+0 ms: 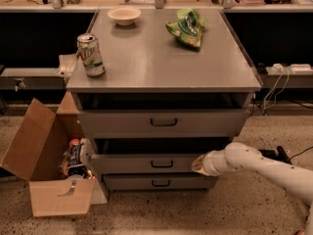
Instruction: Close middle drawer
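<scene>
As things stand: the middle drawer (127, 163) is pulled part way out of the grey bench (146, 62), with a dark gap above its front.
Tool position: the tool (198, 163) sits low at the right end of that drawer's front, touching it or very nearly, on the end of the white arm (259, 169) reaching in from the right.
Tool state: cannot tell how far open it is, nor whether it has hold of anything.
Risk, skew: contact is well off to the right of the handle, so a push from there would likely twist the tray and bind it on its runners.
Risk, slip: so near the corner, the tool may slide off the front's right edge and miss.
Risk, wrong drawer: drifting upward would meet the top drawer (117, 123), which also stands out.
Drawers: three, two of them out; the lowest drawer (127, 182) looks shut.
On the bench: one can (91, 55), one bowl (123, 15), one green bag (186, 27).
On the floor: one open cardboard box (29, 146), just beside the left corner.
</scene>
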Tool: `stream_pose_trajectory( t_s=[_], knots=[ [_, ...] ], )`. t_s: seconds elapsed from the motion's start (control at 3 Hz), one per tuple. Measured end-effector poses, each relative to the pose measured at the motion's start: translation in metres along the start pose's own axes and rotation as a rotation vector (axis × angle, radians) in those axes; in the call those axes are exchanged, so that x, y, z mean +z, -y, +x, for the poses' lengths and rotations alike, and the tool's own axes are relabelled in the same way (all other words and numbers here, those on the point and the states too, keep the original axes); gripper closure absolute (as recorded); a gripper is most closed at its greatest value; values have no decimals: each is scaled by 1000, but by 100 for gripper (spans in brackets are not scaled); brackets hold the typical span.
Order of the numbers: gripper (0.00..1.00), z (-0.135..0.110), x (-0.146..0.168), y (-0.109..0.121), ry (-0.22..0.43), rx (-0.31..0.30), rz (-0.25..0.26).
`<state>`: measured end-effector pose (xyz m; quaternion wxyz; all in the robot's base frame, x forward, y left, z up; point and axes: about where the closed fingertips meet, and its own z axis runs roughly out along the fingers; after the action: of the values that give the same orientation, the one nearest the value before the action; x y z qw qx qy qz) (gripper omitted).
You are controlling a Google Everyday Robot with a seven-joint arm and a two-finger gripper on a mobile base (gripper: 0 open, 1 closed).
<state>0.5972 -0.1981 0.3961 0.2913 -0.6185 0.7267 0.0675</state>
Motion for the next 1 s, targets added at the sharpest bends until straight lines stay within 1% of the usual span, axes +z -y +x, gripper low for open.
stream_pose_trajectory(
  t_s=[0.33,1.0],
  knots=[
    [100,-1,3,9,8,1,10],
    [100,-3,3,11,13,-1,15]
  ],
)
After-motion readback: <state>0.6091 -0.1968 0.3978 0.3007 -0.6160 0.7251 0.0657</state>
